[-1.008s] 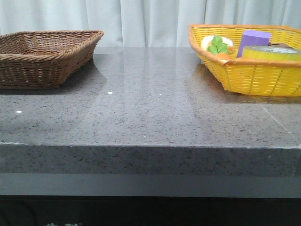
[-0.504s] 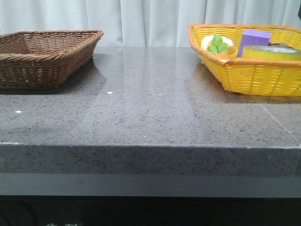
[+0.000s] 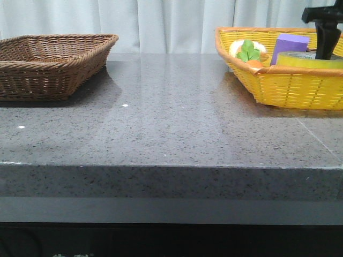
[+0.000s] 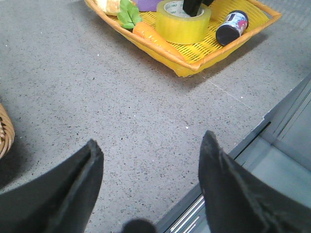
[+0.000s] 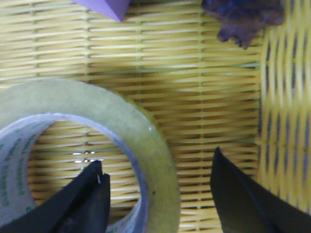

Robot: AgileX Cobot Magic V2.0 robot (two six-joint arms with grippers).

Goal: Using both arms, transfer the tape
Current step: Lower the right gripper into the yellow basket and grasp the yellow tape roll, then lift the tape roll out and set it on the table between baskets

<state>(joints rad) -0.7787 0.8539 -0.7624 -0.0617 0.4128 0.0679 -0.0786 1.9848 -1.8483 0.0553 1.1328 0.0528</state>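
Right gripper (image 5: 158,194) open, straddling tape (image 5: 97,160) wall in yellow basket (image 3: 289,85).

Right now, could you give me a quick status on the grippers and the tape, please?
Right gripper open, straddling the tape wall in the yellow basket. Left gripper open, empty, over the table. Tape not yet gripped.

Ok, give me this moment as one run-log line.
phase: reach | right gripper: open, straddling wall of tape in yellow basket | left gripper: open, over table, holding nothing
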